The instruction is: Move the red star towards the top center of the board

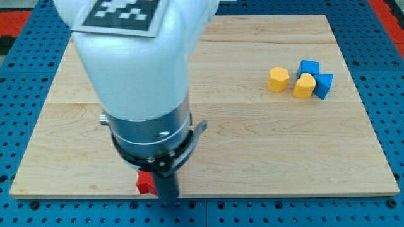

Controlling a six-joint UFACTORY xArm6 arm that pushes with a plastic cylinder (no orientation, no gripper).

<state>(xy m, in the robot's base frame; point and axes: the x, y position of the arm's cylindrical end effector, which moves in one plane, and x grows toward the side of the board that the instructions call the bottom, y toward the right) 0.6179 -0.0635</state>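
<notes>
camera view: big white arm point(136, 63) filling the view's left and top, with a black and white checker tag point(123, 14) on top and a dark ring point(151, 142) lower down. under that, a dark rod point(165, 183) going straight down to the board's bottom edge. my tip point(168, 199) right at that bottom edge, low in the view and a bit left of the middle. no claw here at all, only the plain rod, so nothing opening, nothing closing, nothing held. red star point(146, 183) just beside my tip, on its left side, looking like touching the rod, though hard to tell for sure. only part of the red star showing, with the rest hidden behind the rod, so star shape not clear. sitting down by the bottom edge of the wooden board point(252, 126), far from the board's top center. over on the view's right, well apart from my tip, a small bunch of four blocks. yellow block on the left point(278, 79), a chunky many-sided shape, a little apart from the others. second yellow block point(304, 86) just right of it, rounded on top. blue block point(308, 67) behind that one, up toward the view's top, touching it. another blue block point(324, 85) pressed against the second yellow block's right side. all around the board, a blue table with rows of little holes point(379, 208).
</notes>
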